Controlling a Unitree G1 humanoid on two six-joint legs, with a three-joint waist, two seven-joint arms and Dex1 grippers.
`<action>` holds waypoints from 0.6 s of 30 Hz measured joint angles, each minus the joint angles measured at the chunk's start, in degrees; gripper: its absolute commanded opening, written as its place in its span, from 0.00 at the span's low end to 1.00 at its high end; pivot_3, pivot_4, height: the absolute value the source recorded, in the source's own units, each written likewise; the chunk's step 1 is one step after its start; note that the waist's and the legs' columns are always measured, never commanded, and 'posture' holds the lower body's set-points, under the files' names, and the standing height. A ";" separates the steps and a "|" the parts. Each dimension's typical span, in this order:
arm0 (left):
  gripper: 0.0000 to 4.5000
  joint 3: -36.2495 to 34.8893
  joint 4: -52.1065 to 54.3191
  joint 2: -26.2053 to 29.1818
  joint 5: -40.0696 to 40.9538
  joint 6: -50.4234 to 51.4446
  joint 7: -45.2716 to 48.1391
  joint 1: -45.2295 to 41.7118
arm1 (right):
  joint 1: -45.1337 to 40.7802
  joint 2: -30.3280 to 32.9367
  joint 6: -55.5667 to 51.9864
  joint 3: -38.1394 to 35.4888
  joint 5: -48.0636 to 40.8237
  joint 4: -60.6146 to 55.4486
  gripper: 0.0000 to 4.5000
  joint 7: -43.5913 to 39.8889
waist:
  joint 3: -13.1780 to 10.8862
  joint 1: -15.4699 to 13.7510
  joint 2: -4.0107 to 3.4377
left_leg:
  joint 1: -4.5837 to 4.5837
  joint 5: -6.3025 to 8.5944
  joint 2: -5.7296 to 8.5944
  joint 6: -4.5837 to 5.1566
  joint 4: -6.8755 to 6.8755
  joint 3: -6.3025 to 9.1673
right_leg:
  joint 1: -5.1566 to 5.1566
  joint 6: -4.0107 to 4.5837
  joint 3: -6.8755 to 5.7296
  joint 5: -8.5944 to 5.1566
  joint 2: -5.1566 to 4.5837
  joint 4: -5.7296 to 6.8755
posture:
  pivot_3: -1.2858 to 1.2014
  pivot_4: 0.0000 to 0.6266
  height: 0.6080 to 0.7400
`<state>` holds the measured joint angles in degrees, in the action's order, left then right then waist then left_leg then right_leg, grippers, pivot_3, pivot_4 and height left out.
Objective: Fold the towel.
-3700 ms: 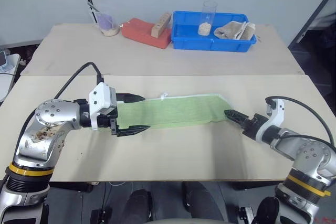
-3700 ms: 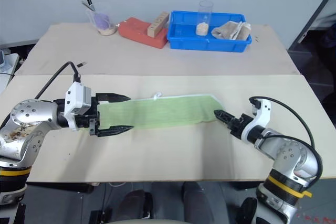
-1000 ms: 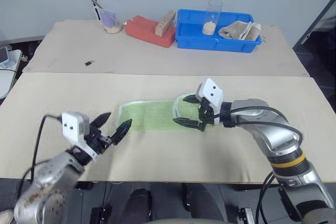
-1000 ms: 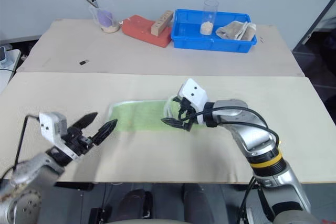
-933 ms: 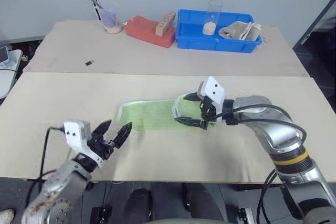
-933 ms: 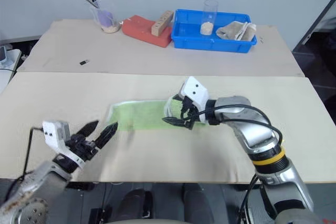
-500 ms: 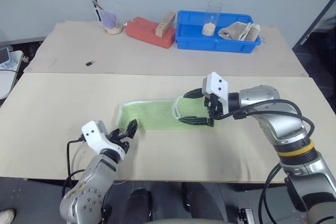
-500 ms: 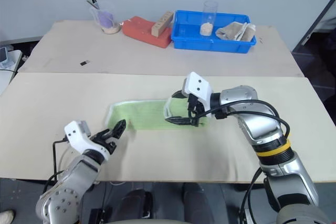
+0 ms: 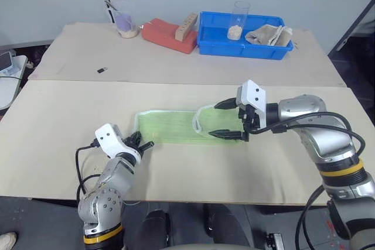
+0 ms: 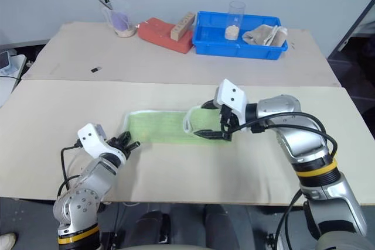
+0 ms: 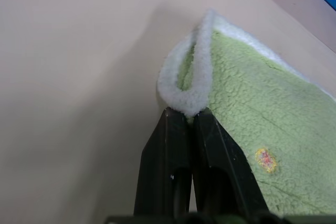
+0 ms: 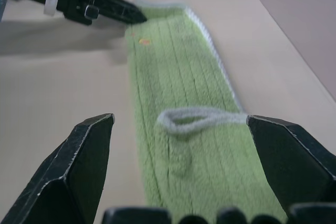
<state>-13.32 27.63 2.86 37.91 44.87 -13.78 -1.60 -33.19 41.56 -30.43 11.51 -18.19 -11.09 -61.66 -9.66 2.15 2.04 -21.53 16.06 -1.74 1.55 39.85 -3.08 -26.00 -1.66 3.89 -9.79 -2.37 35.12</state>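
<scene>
Towel first: the light green rectangular fleece towel with white edging [image 9: 176, 126] lies lengthwise across the near half of the pale beige worktop [image 9: 70, 103], its right end already folded over onto itself so a rounded white-edged flap sits on top of the green. A small yellow and red mark [image 11: 265, 159] shows on the pile near the towel's left near corner.

My left hand [image 9: 143, 143] rests low on the worktop at that left near corner. Its two black fingers [image 11: 173, 150] are pressed together, and the white edging is pinched between their tips, standing up in a little loop just above them.

My right hand [image 9: 229, 120] hangs just above the folded right end of the towel, pointing left. Its two black fingers [image 12: 84, 156] stand wide apart and hold nothing; one tip is at the far edge of the fold and the other at the near edge. From the right wrist, the curled white edge of the flap [image 12: 202, 119] lies between the spread fingers, and my left hand appears at the towel's other end.

On the far worktop sit a blue plastic tray [image 9: 211, 46] with a clear cup holding pale grains [image 9: 237, 23] and a crumpled beige-grey cloth [image 9: 268, 34] inside it. Left of the tray lies a red flat block [image 9: 164, 34] with a small wooden block [image 9: 187, 26] resting on it, and further left a clear cup holding purple material [image 9: 123, 23].
</scene>
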 measured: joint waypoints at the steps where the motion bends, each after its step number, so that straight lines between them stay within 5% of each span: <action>1: 0.02 0.85 -0.04 0.94 -0.77 -0.39 1.36 -0.10 | 0.35 0.39 -0.01 -0.50 -0.02 -0.16 1.00 0.01 | 0.00 0.05 0.00 | -0.02 0.00 0.00 0.00 0.00 -0.01 | -0.02 0.00 0.01 0.00 0.00 0.00 | 0.52 0.24 0.80; 5: 0.02 7.88 0.08 9.26 -5.30 -3.05 10.83 -3.60 | 3.64 5.56 -1.09 -4.54 -1.22 -2.33 1.00 -0.51 | 0.00 -0.84 0.00 | -0.12 -0.01 0.04 -0.02 0.02 0.05 | -0.08 0.01 -0.03 0.00 0.00 0.00 | 0.52 0.24 0.80; 10: 0.02 15.21 -0.60 12.59 -6.85 -5.06 21.58 -12.78 | 9.79 14.12 -4.13 -11.58 -4.61 -5.60 1.00 -3.64 | 0.00 -1.51 0.00 | -0.23 -0.01 0.08 -0.02 0.04 0.03 | -0.07 -0.01 0.01 -0.01 -0.03 -0.12 | 0.52 0.24 0.80; 18: 0.02 30.02 -13.36 8.34 -10.98 -10.82 38.56 -26.83 | 17.63 19.55 -9.71 -21.08 -9.24 -13.08 1.00 -3.01 | 0.00 -1.07 -0.01 | -0.48 -0.01 0.09 -0.01 0.02 0.00 | -0.07 -0.07 0.08 -0.04 -0.01 -0.07 | 0.52 0.24 0.80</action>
<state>16.70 14.27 11.20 26.94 34.05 24.78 -28.43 -15.56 61.11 -40.13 -9.57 -27.44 -24.16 -64.67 -9.66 1.08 2.04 -22.01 16.05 -1.65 1.54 39.87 -3.08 -26.07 -1.73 3.97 -9.83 -2.38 35.05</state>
